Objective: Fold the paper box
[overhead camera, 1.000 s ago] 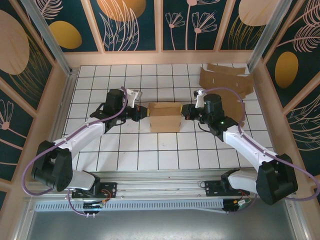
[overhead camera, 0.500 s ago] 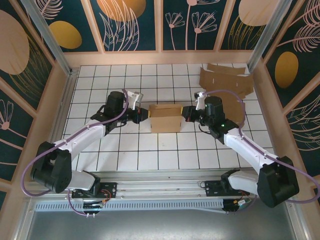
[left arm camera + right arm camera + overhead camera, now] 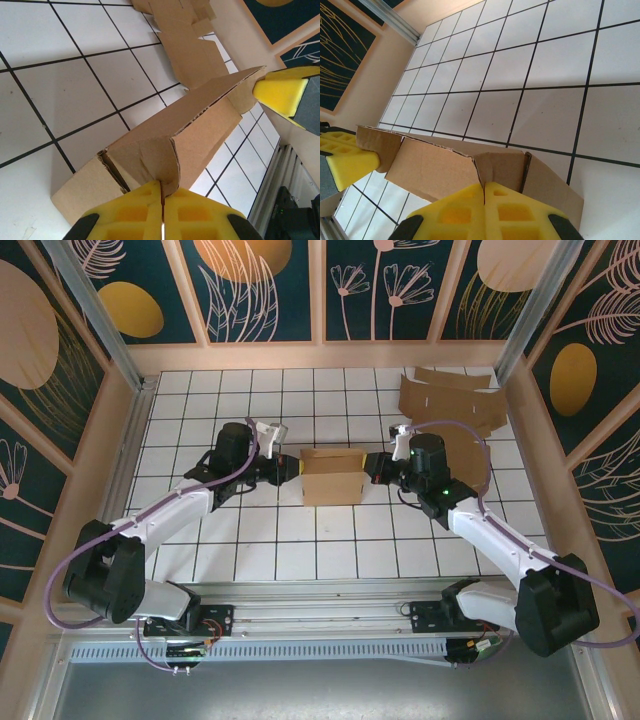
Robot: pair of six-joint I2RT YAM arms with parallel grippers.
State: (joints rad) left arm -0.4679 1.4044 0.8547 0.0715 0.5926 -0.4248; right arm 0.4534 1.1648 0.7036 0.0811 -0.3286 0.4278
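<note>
Box alignment governed the next move. You had the paper box [image 3: 331,475] lying on the tiled table [image 3: 250,530] with its long axis running left to right, so each short end faced one arm. The left gripper [image 3: 290,468] sat at the box's left end and the right gripper [image 3: 372,466] at its right end, both touching it and pointing inward along that axis. Neither arm was clearly nearer; each reached its own end.

In the left wrist view, you saw the left gripper's yellow pads [image 3: 132,210] pressed together on the end flap of the box [image 3: 200,125], with card caught in the seam between them. In the right wrist view, the right gripper [image 3: 484,200] was likewise pinched shut on the opposite end flap of the box [image 3: 435,167].

A stack of flat cardboard [image 3: 450,400] lay beyond the box's far right corner, well apart from it.

Because the grips opposed each other along one line, you probably needed to move both ends together; an uneven push would likely have skewed or buckled the long walls.
</note>
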